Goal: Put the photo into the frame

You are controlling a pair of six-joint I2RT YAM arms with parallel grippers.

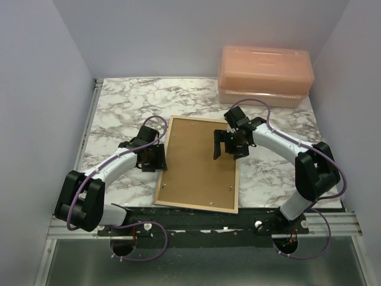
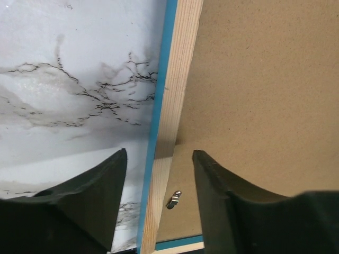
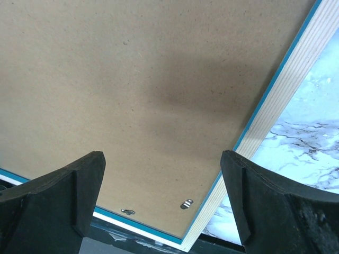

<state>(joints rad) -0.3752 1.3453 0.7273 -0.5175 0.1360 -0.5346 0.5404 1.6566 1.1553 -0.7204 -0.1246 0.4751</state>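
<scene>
The frame (image 1: 196, 207) lies back-up on the marble table, pale wood rail (image 2: 177, 79) with a blue edge showing. A brown hardboard backing sheet (image 1: 196, 173) fills it. The photo is hidden from every view. My left gripper (image 1: 153, 159) sits at the frame's left rail; in the left wrist view my left gripper (image 2: 159, 159) is open, its jaws standing either side of the rail with gaps showing. My right gripper (image 1: 227, 148) hovers wide open over the backing sheet (image 3: 148, 79) near the frame's right rail (image 3: 286, 90), holding nothing.
A peach plastic box (image 1: 265, 74) stands at the back right. Small metal clips (image 3: 186, 203) sit along the backing's edge, one (image 2: 174, 199) between my left fingers. The frame's near end overhangs the table's (image 1: 125, 113) front edge onto the black rail.
</scene>
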